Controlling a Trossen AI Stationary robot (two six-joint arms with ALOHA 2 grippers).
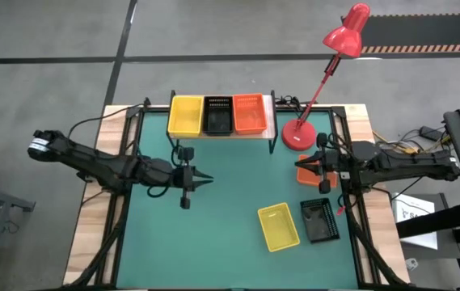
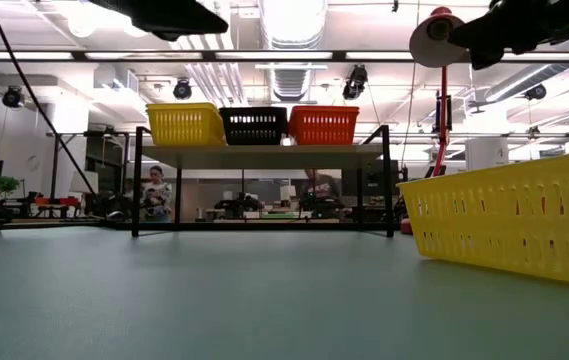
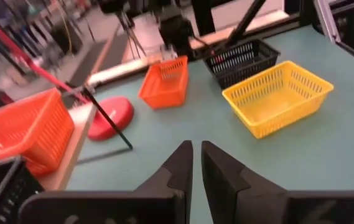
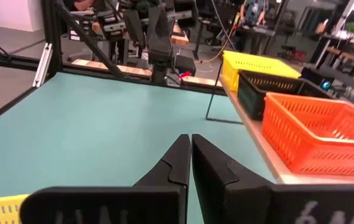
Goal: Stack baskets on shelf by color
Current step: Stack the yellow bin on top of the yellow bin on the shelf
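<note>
High view: three loose baskets waiting while both claws hang empty

High view is showing the low light-wood plank shelf [image 1: 221, 132] carrying a yellow mesh basket [image 1: 185, 115], a black mesh basket [image 1: 218, 115] and an orange-red mesh basket [image 1: 248, 113] side by side. Nearer than the shelf, the left gripper [image 1: 204, 180] is hovering over bare green table [image 1: 221, 234], pinching nothing. The right gripper [image 1: 304, 167] is sitting beside the pink-red desk lamp [image 1: 318, 85], right over a loose orange-red basket [image 1: 309, 175]. A loose yellow basket [image 1: 279, 226] and a loose black basket [image 1: 319, 220] are lying well forward of the shelf, toward its lamp end.

Low view is giving the shelf row and the loose yellow basket's wall [image 2: 509, 225]; both claws are partly in sight at the top edge.

Left wrist view is showing its fingers [image 3: 178, 165] nearly pressed together, with the three loose baskets well ahead.

Right wrist view is showing its fingers [image 4: 180, 155] pressed together, pointing past the shelf.

Risk, as I judge it: the right claw is working close to the lamp, so a lift could be knocking its base or stem; a thin mesh wall could also be slipping from a shallow pinch.
</note>
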